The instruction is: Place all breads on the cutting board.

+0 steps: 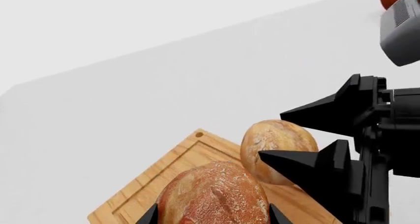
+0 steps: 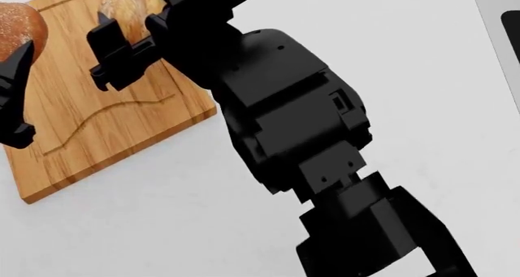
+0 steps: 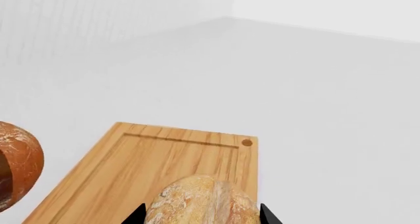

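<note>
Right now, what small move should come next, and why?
Probably lower both rolls and open. The right gripper holds the tan roll and the left gripper the dark roll, both over the board; contact with it is unclear.

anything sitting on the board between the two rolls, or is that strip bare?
Bare. In the right wrist view only wood grain of the cutting board lies between the dark roll and the pale roll; the head view shows nothing else there.

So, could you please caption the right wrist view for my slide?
Right gripper holding a golden-tan crusty roll over the light-brown wooden cutting board; dark reddish-brown roll alongside.
</note>
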Robot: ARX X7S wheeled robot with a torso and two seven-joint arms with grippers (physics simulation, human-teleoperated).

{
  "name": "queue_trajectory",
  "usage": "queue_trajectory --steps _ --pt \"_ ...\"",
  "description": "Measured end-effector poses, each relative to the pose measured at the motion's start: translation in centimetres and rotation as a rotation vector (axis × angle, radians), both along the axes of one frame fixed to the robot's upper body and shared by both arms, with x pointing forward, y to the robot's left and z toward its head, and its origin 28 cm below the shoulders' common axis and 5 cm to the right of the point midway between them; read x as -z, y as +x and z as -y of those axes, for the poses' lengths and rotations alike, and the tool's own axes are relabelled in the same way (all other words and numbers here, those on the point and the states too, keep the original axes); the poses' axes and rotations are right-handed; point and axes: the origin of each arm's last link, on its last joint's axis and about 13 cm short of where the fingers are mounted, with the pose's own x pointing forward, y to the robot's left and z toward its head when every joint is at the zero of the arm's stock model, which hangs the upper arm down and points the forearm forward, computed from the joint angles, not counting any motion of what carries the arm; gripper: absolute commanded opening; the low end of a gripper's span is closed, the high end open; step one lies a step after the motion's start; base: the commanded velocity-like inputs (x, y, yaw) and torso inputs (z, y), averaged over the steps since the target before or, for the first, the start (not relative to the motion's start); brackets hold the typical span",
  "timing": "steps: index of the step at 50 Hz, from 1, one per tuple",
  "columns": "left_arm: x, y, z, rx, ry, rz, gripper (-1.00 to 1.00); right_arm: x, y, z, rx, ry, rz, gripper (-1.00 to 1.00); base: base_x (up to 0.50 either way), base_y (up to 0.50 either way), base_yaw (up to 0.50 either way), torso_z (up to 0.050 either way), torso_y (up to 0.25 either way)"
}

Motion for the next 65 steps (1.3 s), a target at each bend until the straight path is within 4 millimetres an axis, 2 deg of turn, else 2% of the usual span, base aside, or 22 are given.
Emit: queue_trajectory --steps 21,22,35,43,51,65 --pt "-1.0 -0.9 -0.1 0.006 -0.003 0.026 -1.00 1.6 0.9 -0.5 -0.036 0.021 -0.117 -1.00 0.00 0.00 0.00 0.000 0.000" --pt "-1.0 -1.0 -0.1 0.006 -0.004 0.026 -1.00 1.6 0.9 -0.5 -0.039 0.021 -0.123 1.00 0.00 0.00 0.00 0.000 0.000" --pt "-0.8 -0.8 -0.2 0.005 -0.010 0.022 -1.00 1.5 0.8 -0.3 -0.052 0.012 -0.140 1.00 0.00 0.00 0.00 0.000 0.000" --pt "-0.3 -0.3 -0.2 0.009 -0.017 0.009 -1.00 0.0 -0.3 0.3 -0.026 0.018 -0.068 1.00 0.00 0.00 0.00 0.000 0.000" --pt "0.4 0.6 -0.3 0.007 -0.030 -0.012 -1.00 -2.0 -2.8 1.3 -0.013 0.043 0.031 1.00 0.00 0.00 0.00 0.000 0.000" --pt "1.8 2.7 -0.6 -0.004 -0.057 -0.057 -1.00 -4.9 -9.4 4.3 0.046 0.100 0.230 1.00 0.00 0.00 0.00 0.000 0.000"
